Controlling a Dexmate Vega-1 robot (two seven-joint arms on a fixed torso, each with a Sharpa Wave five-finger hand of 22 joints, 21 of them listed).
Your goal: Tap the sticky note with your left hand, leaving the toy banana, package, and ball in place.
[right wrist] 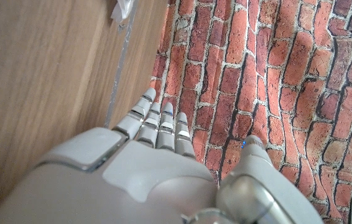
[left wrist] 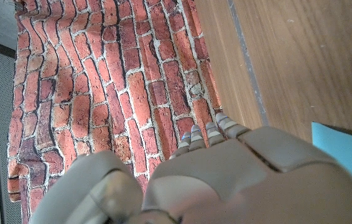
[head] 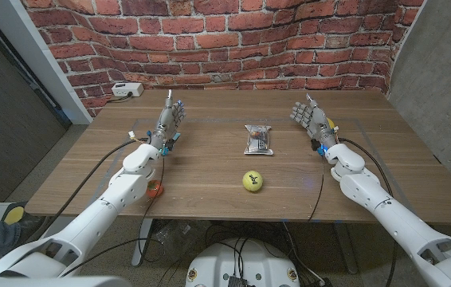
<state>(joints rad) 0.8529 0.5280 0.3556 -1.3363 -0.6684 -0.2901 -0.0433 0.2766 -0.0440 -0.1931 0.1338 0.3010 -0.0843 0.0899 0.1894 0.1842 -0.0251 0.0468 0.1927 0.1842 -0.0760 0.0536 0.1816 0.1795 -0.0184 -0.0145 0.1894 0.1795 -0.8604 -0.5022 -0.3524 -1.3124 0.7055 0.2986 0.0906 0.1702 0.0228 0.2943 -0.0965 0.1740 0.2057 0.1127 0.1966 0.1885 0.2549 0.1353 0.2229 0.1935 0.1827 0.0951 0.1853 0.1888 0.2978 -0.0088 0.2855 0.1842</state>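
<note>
My left hand (head: pixel 170 118) stands over the table's left half with its fingers stretched toward the brick wall, holding nothing. A blue sticky note (left wrist: pixel 345 155) lies on the wood right beside that hand (left wrist: pixel 226 180), and a sliver of the note (head: pixel 176 137) peeks out by the wrist. The clear package (head: pixel 258 139) lies at mid-table, with the yellow ball (head: pixel 252 181) nearer to me. My right hand (head: pixel 309 118) is up on the right side, fingers straight and empty. A yellow bit, likely the toy banana (head: pixel 333 125), is mostly hidden behind it.
A white box (head: pixel 126 90) with a cable sits at the far left corner of the table (head: pixel 209 171). A small orange thing (head: pixel 155 189) shows beside my left forearm. The brick wall (head: pixel 233 40) rises just past the far edge.
</note>
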